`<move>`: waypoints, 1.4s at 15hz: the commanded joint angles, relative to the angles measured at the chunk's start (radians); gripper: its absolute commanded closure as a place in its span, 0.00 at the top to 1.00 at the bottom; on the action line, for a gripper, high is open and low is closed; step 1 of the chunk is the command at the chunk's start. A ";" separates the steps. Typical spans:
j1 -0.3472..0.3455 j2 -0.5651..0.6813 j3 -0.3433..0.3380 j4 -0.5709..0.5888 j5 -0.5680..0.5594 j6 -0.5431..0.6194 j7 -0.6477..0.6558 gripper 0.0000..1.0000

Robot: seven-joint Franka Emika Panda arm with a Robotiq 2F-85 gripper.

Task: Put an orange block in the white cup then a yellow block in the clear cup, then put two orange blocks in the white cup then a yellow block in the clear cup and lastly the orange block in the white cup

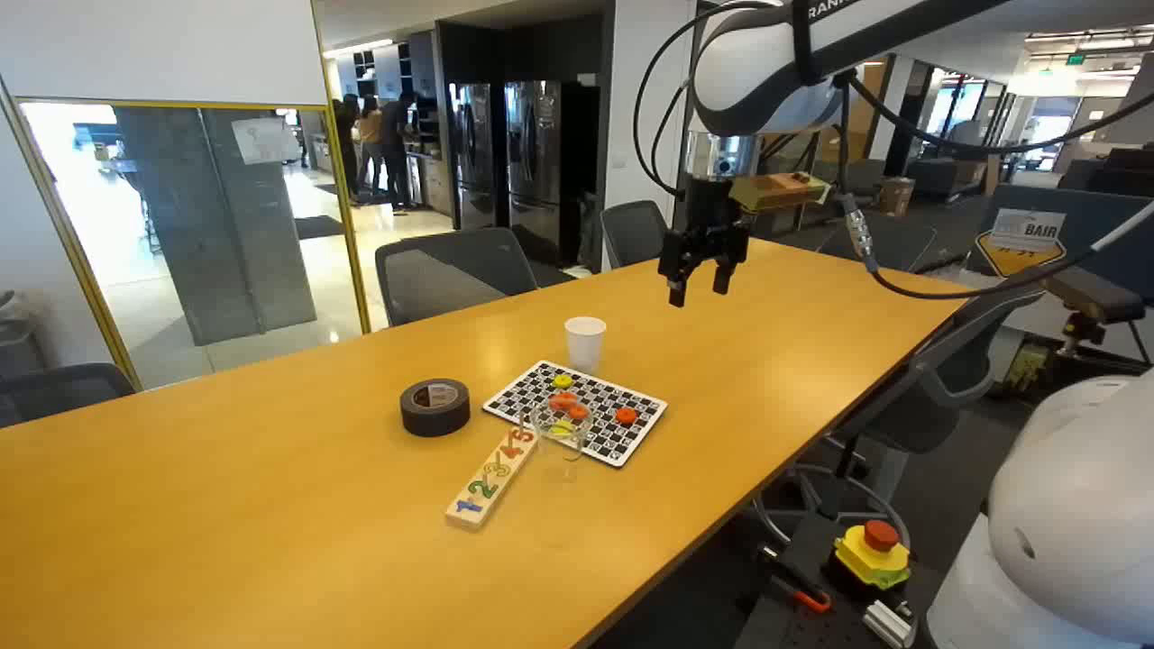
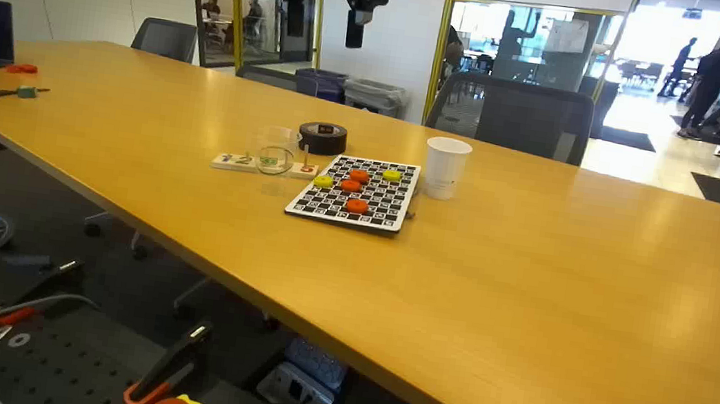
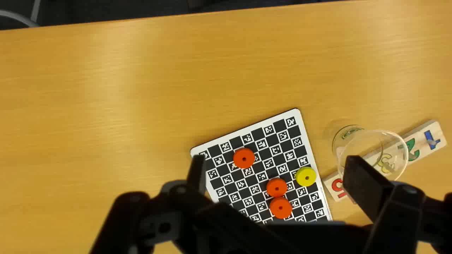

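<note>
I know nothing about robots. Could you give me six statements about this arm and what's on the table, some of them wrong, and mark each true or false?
1. The gripper hangs above the table with its jaws open. True.
2. It is holding something. False: nothing is between its jaws.
3. The white cup and the clear cup both stand upright. True.
4. Every block in view is inside a cup. False: orange blocks and yellow blocks lie on the checkered board.
5. The black tape roll lies apart from the checkered board. True.
6. Both cups are see-through. False: the white cup is opaque.
</note>
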 commanded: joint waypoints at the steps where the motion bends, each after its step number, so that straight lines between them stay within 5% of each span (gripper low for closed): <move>1: -0.002 0.000 0.002 0.008 0.001 -0.002 -0.001 1.00; 9: -0.005 0.034 0.018 0.003 -0.008 0.039 0.046 1.00; 21: -0.009 0.337 0.016 -0.032 0.031 0.365 0.219 1.00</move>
